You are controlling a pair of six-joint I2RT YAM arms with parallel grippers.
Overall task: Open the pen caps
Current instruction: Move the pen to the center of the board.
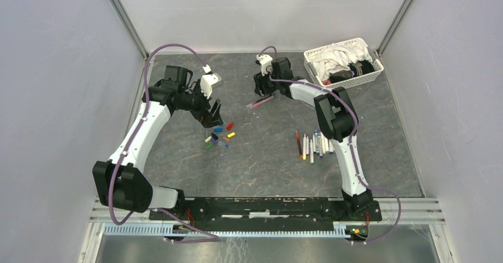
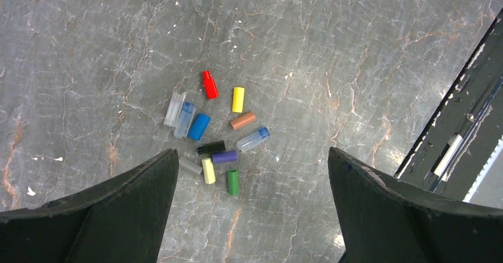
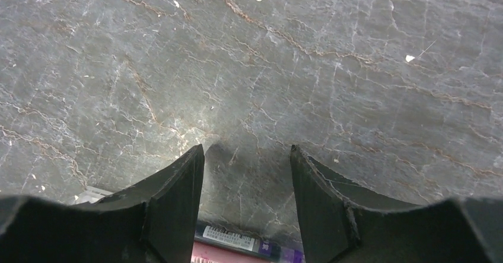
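Right gripper [image 3: 246, 148], jaws apart, hovers over a pen [image 3: 231, 245], seemingly loose; centre it before closing. Left gripper [image 2: 252, 151] hangs wide open.

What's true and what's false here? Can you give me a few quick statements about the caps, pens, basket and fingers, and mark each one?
1. The loose pen caps lie in a cluster on the table close to the left fingers, which are spread wide. True.
2. The white basket sits in the near left corner. False: it is in the far right corner.
3. A row of pens lies beside the right arm. True.
4. The right fingers are pressed shut. False: a clear gap shows between them.
5. Every cap is red. False: there are blue, yellow, green, black and others too.
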